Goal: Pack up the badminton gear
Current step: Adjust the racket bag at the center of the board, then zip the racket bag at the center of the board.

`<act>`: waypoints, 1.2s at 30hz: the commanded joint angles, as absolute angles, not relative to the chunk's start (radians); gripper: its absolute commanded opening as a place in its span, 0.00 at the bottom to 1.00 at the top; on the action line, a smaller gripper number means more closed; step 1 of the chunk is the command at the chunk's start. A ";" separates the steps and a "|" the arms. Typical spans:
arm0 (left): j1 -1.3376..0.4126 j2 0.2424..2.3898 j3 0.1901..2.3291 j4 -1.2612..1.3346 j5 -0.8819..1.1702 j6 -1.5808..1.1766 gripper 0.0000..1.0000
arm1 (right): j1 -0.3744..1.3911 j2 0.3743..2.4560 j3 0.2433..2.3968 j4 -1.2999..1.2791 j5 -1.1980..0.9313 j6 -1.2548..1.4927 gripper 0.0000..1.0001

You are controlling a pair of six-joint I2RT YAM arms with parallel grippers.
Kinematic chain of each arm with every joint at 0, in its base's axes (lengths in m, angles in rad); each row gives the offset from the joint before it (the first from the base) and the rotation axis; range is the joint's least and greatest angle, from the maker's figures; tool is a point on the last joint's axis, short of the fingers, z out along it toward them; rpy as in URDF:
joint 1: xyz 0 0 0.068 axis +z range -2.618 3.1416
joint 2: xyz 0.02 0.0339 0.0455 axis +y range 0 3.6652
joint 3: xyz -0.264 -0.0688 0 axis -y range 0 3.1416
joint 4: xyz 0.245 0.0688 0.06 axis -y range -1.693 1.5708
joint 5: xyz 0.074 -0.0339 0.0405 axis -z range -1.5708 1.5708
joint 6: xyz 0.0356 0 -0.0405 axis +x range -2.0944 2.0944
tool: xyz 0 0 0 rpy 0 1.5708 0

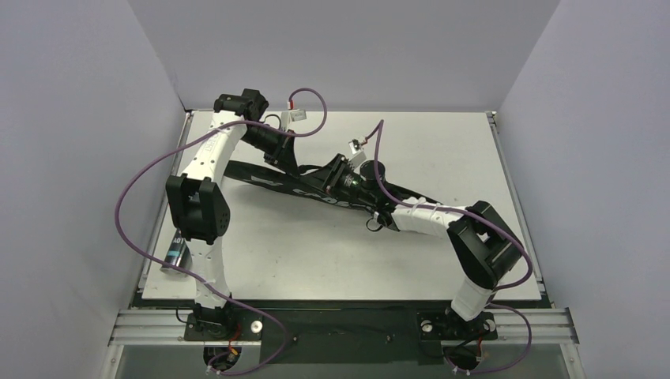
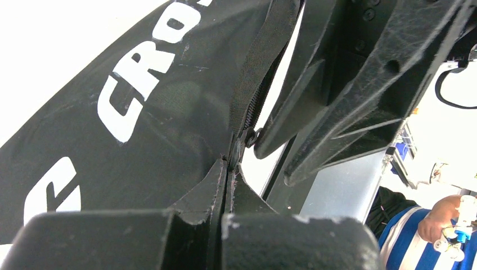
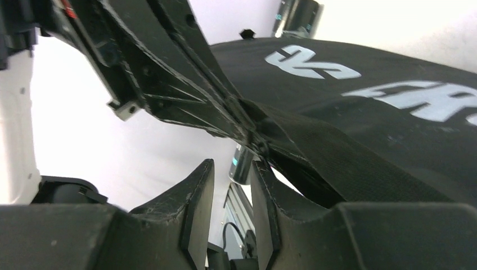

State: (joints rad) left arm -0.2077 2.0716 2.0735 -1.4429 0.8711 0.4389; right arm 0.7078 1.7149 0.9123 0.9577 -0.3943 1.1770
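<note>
Bag: we see the black bag (image 1: 269, 183) standing on its long edge on the white table (image 1: 316, 260). It stretches from about 10 o'clock to 4 o'clock across the table's middle. In the left wrist view its side carries large white lettering (image 2: 140, 84) that begins "CRO".

Left hand: the left hand (image 2: 226, 169) is clenched on a thin black edge of the bag right at the zip (image 2: 261, 67). Its fingers (image 2: 197, 194) are pressed together with the fabric pinched between them.

Right hand: the right hand (image 3: 232, 174) is released. Its fingers stand a narrow gap apart and we see nothing between them. In the left wrist view one of its fingertips sits just beside the small zip pull (image 2: 250, 136).

Meeting point: from above, both hands come together over the bag's middle, a little toward 12 o'clock from the table's centre.

Tube: a black tube (image 1: 177, 255) with teal print lies at about 8 o'clock, near the table's left edge. It is partly hidden by the left arm (image 1: 197, 209) and well apart from the bag.
</note>
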 commanded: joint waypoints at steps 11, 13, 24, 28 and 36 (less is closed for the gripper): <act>-0.206 2.011 2.132 -1.436 0.906 0.439 0.00 | 0.706 1.612 0.887 0.815 -0.440 1.110 0.43; -0.207 2.011 2.135 -1.437 0.907 0.436 0.00 | 0.706 1.628 0.891 0.841 -0.422 1.120 0.42; -0.207 2.004 2.130 -1.448 0.915 0.435 0.00 | 0.720 1.709 0.947 0.932 -0.365 1.148 0.31; -0.207 2.002 2.128 -1.453 0.920 0.437 0.00 | 0.723 1.725 0.957 0.943 -0.344 1.155 0.30; -0.208 1.996 2.114 -1.462 0.924 0.450 0.00 | 0.724 1.741 0.966 0.958 -0.319 1.168 0.24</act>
